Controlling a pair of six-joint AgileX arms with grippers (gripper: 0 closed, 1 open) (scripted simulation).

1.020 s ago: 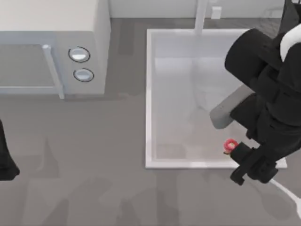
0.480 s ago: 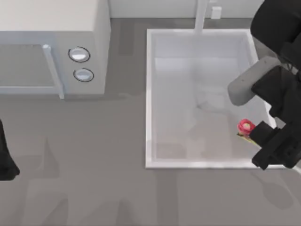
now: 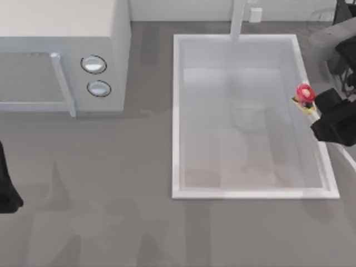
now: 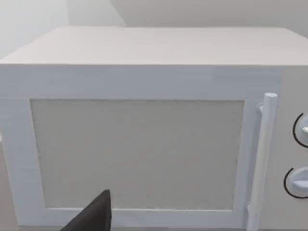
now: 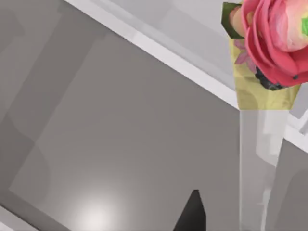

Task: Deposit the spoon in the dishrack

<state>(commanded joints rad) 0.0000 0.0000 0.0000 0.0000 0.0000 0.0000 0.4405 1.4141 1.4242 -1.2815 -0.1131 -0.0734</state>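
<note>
The spoon [image 3: 304, 94] hangs over the right rim of the white sink basin [image 3: 178, 111], its red-pink head toward the basin and the yellow spot at its neck. My right gripper [image 3: 321, 114] is shut on its handle just right of the rim. In the right wrist view the spoon's flower-like head [image 5: 274, 38], yellow neck and pale handle run close past a dark fingertip [image 5: 191, 214], above the basin's rim and the grey counter. The dishrack is mostly hidden behind my right arm. My left arm [image 3: 6, 189] stays parked at the table's left edge.
A white microwave [image 3: 61, 50] with two round knobs stands at the back left, and its door and handle [image 4: 262, 159] face the left wrist camera. A faucet post [image 3: 238, 16] rises behind the basin. Grey counter [image 3: 111, 211] lies in front.
My right gripper carried the spoon from the basin's front right corner toward the back and right, to its right rim. The left arm has not moved.
</note>
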